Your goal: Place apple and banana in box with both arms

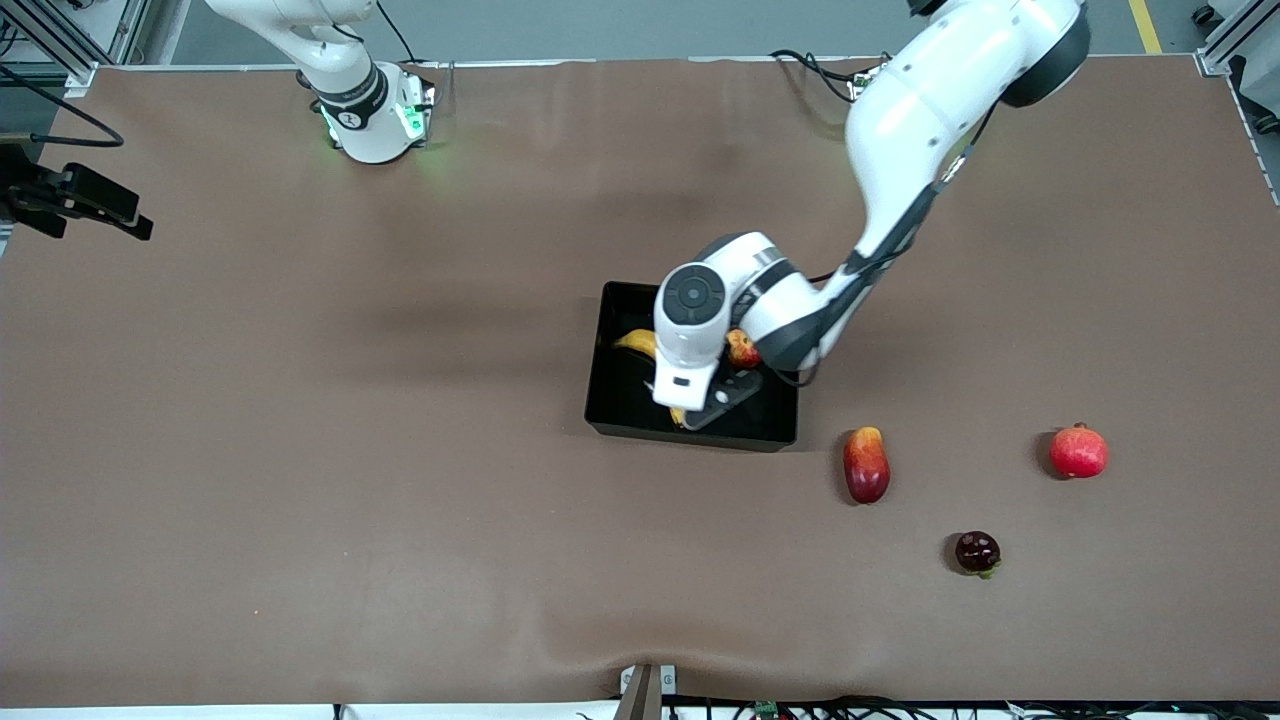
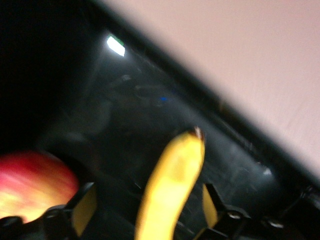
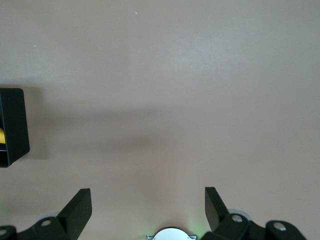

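Note:
The black box (image 1: 690, 437) sits mid-table with the yellow banana (image 1: 637, 343) and the red-and-yellow apple (image 1: 742, 348) lying inside it. My left gripper (image 1: 700, 405) reaches down into the box. In the left wrist view the left gripper (image 2: 147, 200) is open, and the banana (image 2: 175, 170) lies between its fingers (image 2: 85, 210) with a gap on each side. The apple (image 2: 30, 185) rests beside one finger on the box floor (image 2: 150, 100). My right gripper (image 3: 147, 200) hangs open over bare table near its own base, with a corner of the box (image 3: 12, 125) at the view's edge.
A red-and-yellow mango (image 1: 866, 464), a red pomegranate (image 1: 1078, 451) and a small dark fruit (image 1: 977, 551) lie on the table toward the left arm's end, nearer the front camera than the box. A black device (image 1: 70, 200) juts in at the right arm's end.

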`<state>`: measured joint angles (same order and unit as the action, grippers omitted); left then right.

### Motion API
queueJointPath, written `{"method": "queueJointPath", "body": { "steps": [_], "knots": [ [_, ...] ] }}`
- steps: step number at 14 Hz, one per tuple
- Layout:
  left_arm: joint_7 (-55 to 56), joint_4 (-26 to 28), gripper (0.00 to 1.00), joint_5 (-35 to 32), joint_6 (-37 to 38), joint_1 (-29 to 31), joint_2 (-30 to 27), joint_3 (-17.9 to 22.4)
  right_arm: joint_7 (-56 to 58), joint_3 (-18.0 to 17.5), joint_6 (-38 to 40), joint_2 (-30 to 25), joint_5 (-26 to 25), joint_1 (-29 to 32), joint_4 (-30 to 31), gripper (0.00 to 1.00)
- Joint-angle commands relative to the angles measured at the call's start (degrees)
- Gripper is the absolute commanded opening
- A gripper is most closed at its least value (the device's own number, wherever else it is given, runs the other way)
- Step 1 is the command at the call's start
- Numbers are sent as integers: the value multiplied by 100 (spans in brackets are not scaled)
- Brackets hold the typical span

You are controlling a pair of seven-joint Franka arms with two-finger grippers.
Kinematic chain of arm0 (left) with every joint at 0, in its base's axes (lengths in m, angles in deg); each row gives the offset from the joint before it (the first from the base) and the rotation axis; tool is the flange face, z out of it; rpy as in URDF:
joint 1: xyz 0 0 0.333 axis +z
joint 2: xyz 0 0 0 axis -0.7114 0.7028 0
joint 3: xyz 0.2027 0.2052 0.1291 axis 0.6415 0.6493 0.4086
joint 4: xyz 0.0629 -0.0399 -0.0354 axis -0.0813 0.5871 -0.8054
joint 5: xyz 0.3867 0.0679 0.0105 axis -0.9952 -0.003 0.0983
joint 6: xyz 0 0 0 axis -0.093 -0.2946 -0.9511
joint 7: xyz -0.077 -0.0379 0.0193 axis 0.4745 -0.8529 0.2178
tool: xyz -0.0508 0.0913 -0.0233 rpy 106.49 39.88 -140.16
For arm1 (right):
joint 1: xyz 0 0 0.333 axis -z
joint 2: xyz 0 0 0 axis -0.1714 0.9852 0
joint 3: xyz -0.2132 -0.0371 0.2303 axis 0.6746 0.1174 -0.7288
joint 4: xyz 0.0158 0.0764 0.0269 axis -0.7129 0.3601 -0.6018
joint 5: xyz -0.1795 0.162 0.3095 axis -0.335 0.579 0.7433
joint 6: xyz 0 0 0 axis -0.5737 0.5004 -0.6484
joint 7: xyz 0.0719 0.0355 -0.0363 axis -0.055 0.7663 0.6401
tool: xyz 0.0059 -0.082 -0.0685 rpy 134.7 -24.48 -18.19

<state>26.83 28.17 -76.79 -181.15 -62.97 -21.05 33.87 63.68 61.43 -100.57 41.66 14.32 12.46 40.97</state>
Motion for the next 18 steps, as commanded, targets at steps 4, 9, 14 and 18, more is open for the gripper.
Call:
{"method": "queueJointPath", "body": {
  "steps": [4,9,14,18],
  "knots": [
    [-2475,-69,100,443,2019,1364,-2187,-41,52,43,39,67,67,-65,-131,100],
    [-4708,-52,100,1026,3040,2630,-3339,-33,43,34,39,67,67,-65,-131,100],
    [-5528,-25,100,1631,3147,3203,-3851,-24,43,34,56,67,67,-66,-122,100],
    [-5740,123,100,1632,3340,3212,-4096,55,43,26,74,67,67,-109,-122,100]
  ]
}}
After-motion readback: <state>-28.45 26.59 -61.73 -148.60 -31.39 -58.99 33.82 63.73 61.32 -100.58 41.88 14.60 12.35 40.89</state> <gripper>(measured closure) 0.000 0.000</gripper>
